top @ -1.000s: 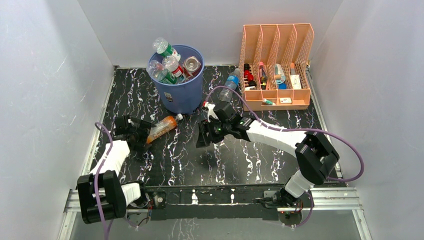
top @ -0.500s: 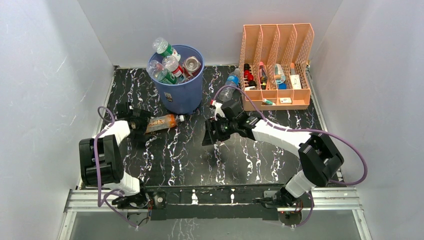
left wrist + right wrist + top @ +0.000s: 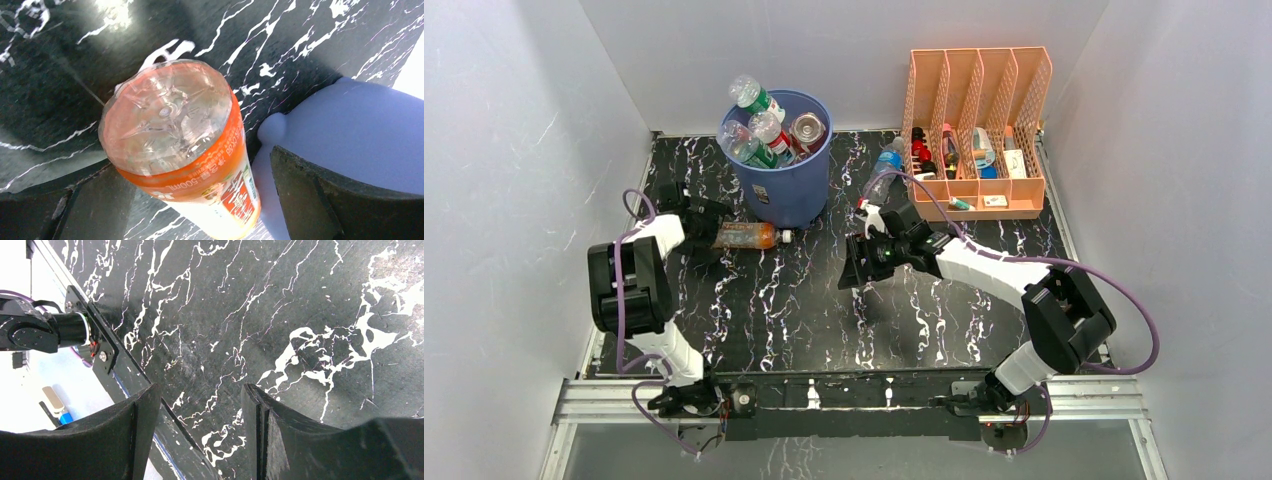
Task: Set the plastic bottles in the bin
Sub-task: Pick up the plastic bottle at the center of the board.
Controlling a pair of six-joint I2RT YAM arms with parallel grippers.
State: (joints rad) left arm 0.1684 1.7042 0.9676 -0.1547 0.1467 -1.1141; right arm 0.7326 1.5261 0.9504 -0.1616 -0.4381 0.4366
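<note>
An orange bottle (image 3: pixel 746 236) with a white cap lies on the black marble table just in front of the blue bin (image 3: pixel 776 190). My left gripper (image 3: pixel 705 226) is open around its base end. In the left wrist view the bottle (image 3: pixel 190 150) sits between my fingers (image 3: pixel 320 200), against the left one, with a small gap on the right. The bin holds several bottles and a can. A clear bottle with a blue label (image 3: pixel 884 170) lies beside the peach organizer. My right gripper (image 3: pixel 856 272) is open and empty over mid-table, and also shows in the right wrist view (image 3: pixel 200 395).
The peach file organizer (image 3: pixel 977 200) with small bottles and tubes stands at the back right. White walls close in the left, back and right sides. The table's metal front rail (image 3: pixel 107 357) shows in the right wrist view. The bin's side (image 3: pixel 360 130) looms to the right of my left gripper.
My left arm has swung toward the back left, and the orange bottle's base end moved with it, so the bottle now lies level. My right gripper has drifted slightly right.
</note>
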